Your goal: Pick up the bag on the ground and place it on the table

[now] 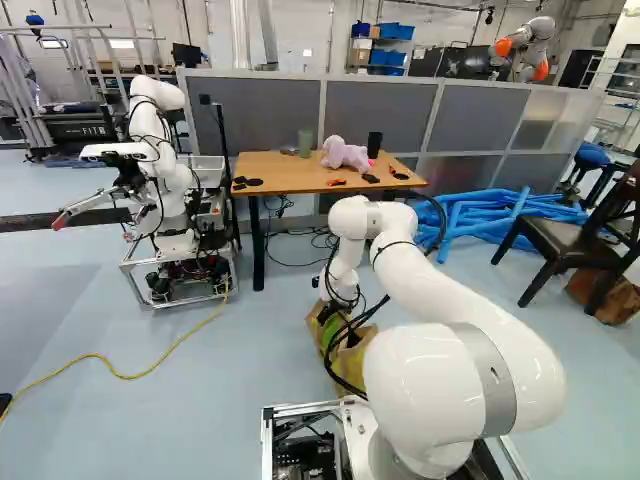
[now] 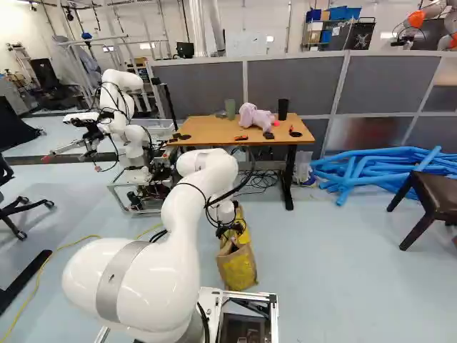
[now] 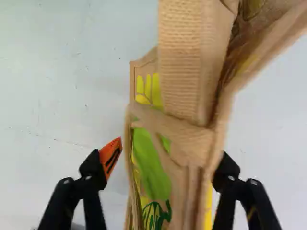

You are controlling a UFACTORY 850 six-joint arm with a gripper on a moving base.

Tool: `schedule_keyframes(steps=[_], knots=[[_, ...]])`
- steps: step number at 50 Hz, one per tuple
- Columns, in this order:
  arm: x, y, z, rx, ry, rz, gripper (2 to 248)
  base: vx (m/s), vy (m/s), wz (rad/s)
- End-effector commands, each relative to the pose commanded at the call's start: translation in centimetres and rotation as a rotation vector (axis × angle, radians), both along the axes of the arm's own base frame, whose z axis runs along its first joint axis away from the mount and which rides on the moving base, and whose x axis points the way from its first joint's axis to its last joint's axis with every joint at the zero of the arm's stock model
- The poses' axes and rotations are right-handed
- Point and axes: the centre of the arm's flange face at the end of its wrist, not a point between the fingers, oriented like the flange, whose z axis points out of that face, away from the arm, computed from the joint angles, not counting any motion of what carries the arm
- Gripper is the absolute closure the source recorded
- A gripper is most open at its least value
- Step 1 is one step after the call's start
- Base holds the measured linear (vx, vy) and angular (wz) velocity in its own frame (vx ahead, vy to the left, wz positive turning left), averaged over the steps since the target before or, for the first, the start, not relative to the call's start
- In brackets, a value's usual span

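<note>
At the left of the left base view, another robot [image 1: 170, 190], parked on its own cart, plays no part. Yellow cable [image 1: 150, 370] snakes over the floor [image 1: 190, 430] ahead of it. Next, the desk [image 1: 285, 180]: small black items [image 1: 247, 183] by its near left corner, green cup [image 1: 305, 143] by the far edge. Below the desk's near edge, on the floor between desk and base: tan bag with yellow and green print [image 2: 237, 268], the target. Looks upright, top partly open, broad strap [image 3: 181, 62] up.

Pincer [image 3: 164, 166] is down at the bag, its two fingers spread, one on each side. Orange pad [image 3: 111, 155] shows a small gap to the bag; contact on the other side is hidden. No grip.

Back on the desk, pink plush-like bundle [image 1: 345, 153] near the middle of the far edge, black tumbler [image 1: 374, 144] just right of it, toward the far right corner. White arm [image 1: 455, 300] reaches down and forward. Far right: blue tubes [image 1: 500, 215], then dark chair [image 1: 570, 240].

Progress: approach looks about done, grasp not made. Left to do: close on bag or strap, lift, clear the near edge, find room among the items, set down, release. Early stage, I'd say.
</note>
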Motion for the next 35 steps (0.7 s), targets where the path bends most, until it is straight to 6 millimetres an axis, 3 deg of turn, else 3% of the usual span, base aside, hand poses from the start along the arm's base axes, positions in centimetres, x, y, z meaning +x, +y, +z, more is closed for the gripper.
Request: schedule_keyframes(steps=[1, 2, 6, 7, 11, 12, 17, 18, 22, 23, 27, 28, 35], knots=[[0.0, 0.0, -0.01, 0.0, 0.0, 0.0, 26, 0.0, 0.0, 0.0], [0.0, 0.0, -0.01, 0.0, 0.0, 0.0, 65, 0.0, 0.0, 0.0], [0.0, 0.0, -0.02, 0.0, 0.0, 0.0, 65, 0.0, 0.0, 0.0], [0.0, 0.0, -0.02, 0.0, 0.0, 0.0, 102, 0.0, 0.0, 0.0], [0.0, 0.0, -0.02, 0.0, 0.0, 0.0, 102, 0.0, 0.0, 0.0], [0.0, 0.0, -0.02, 0.0, 0.0, 0.0, 139, 0.0, 0.0, 0.0], [0.0, 0.0, -0.02, 0.0, 0.0, 0.0, 139, 0.0, 0.0, 0.0], [0.0, 0.0, -0.02, 0.0, 0.0, 0.0, 177, 0.0, 0.0, 0.0], [0.0, 0.0, -0.02, 0.0, 0.0, 0.0, 177, 0.0, 0.0, 0.0], [0.0, 0.0, -0.02, 0.0, 0.0, 0.0, 213, 0.0, 0.0, 0.0], [0.0, 0.0, -0.02, 0.0, 0.0, 0.0, 213, 0.0, 0.0, 0.0], [0.0, 0.0, -0.02, 0.0, 0.0, 0.0, 228, 0.0, 0.0, 0.0], [0.0, 0.0, -0.02, 0.0, 0.0, 0.0, 228, 0.0, 0.0, 0.0]])
